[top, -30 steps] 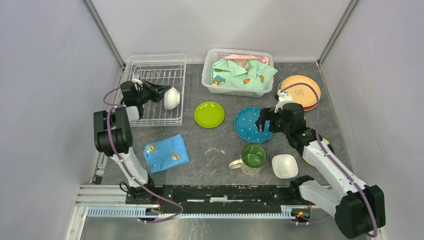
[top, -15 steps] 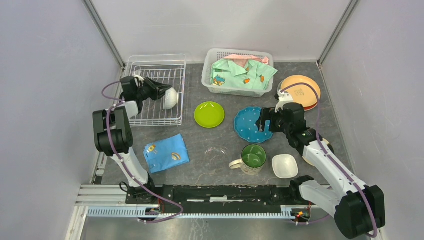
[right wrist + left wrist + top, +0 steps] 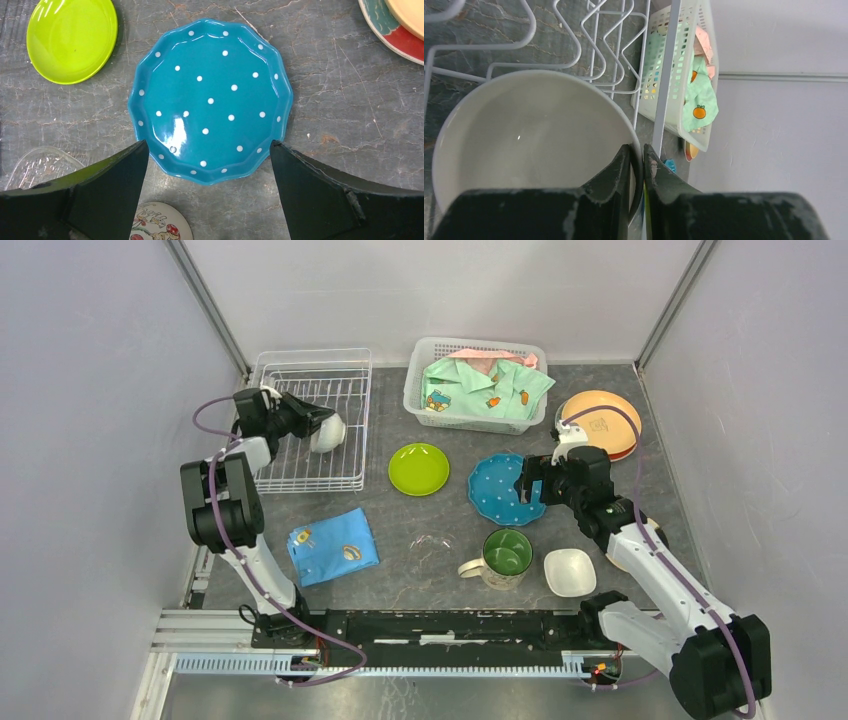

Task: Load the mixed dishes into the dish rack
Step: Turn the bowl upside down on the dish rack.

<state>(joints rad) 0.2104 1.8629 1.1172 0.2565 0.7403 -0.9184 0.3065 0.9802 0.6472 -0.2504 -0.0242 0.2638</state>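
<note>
In the upper left of the top view, the left gripper [image 3: 636,152] is pinching the rim of a white bowl [image 3: 524,135], 1 finger inside and 1 outside. The bowl is sitting tipped on its side within the right half of the dish rack [image 3: 310,353]. Right of centre, the right gripper [image 3: 207,146] is hovering with jaws spread wide over the blue dotted scalloped plate [image 3: 210,90], which is lying flat on the table [image 3: 325,125].

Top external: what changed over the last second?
The left gripper, pinching the white bowl by its rim, carried it left and slightly back, from near the right side of the dish rack toward its middle. Unchanged: the right gripper, open above the blue dotted plate, and the other dishes.
</note>
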